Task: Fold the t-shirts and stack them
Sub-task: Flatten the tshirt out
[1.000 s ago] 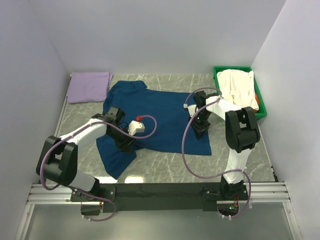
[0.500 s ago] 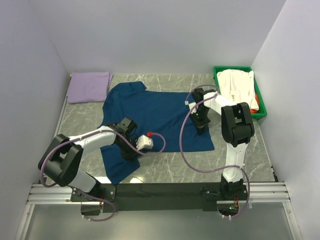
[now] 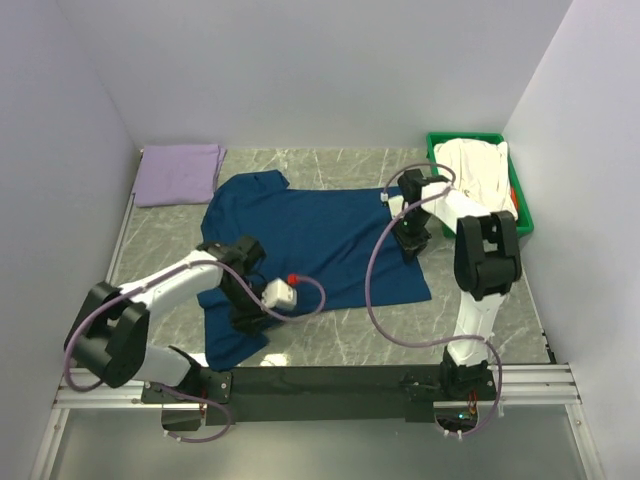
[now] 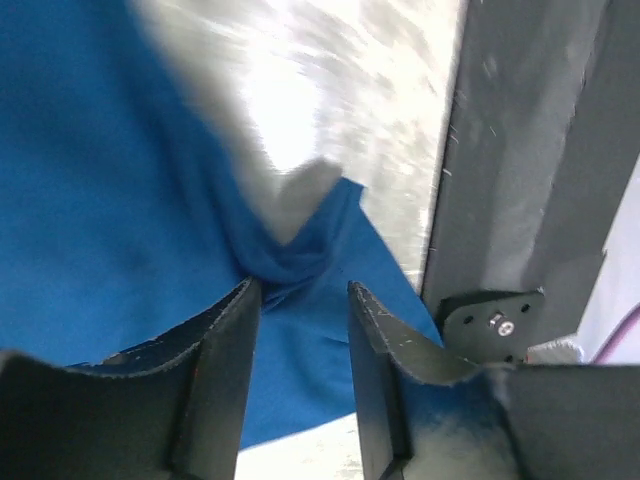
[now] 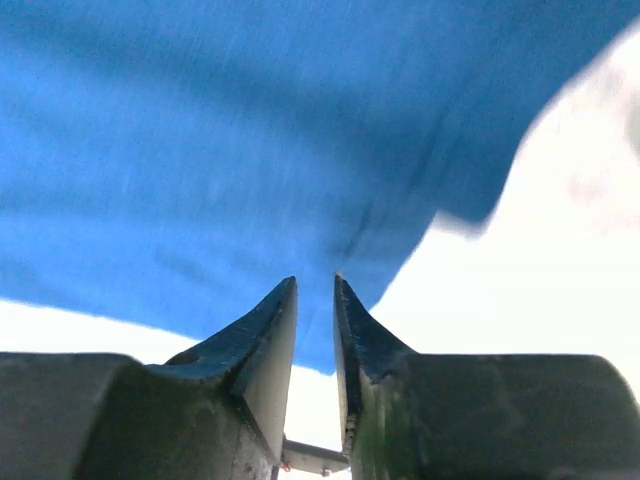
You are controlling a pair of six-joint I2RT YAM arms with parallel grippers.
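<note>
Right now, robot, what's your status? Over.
Left tool open over a pucker in the navy t-shirt. Right tool nearly closed at its edge, grip unclear. Shirt spread out, not yet folded. Nothing else on it.

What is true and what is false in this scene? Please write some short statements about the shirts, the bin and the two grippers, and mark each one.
1. The navy blue t-shirt lies spread out on the table. True.
2. The lavender t-shirt lies inside the green bin. False: it lies folded on the table, at the far left corner, and the bin stands at the far right.
3. White cloth is piled in the green bin. True.
4. Both grippers are over the green bin. False: the left gripper is at the near left part of the navy blue t-shirt and the right gripper is at its right edge.
</note>
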